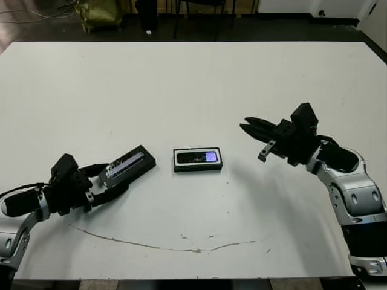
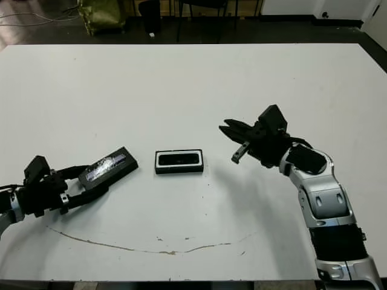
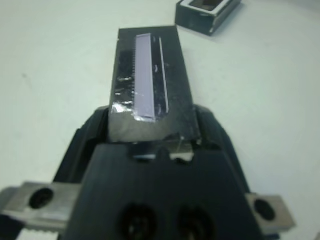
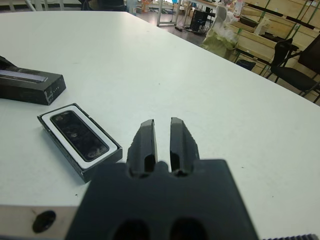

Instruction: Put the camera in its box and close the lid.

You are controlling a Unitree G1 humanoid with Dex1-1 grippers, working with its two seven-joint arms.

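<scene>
One camera (image 1: pixel 198 157) seated in box (image 1: pixel 197 167), left gripper (image 1: pixel 107 183) clamping lid (image 1: pixel 128 164) (at box's 9 o'clock), right gripper (image 1: pixel 249 128) at 3 o'clock, seemingly near-closed, empty.

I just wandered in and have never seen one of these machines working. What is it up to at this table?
It is packing a camera away. The camera already lies in its white-lined box in the middle of the white table. The left claw is shut on one end of the lid, to the left of the box, which is not yet covered. The right claw hangs empty to the right of the box, fingers nearly together.
</scene>
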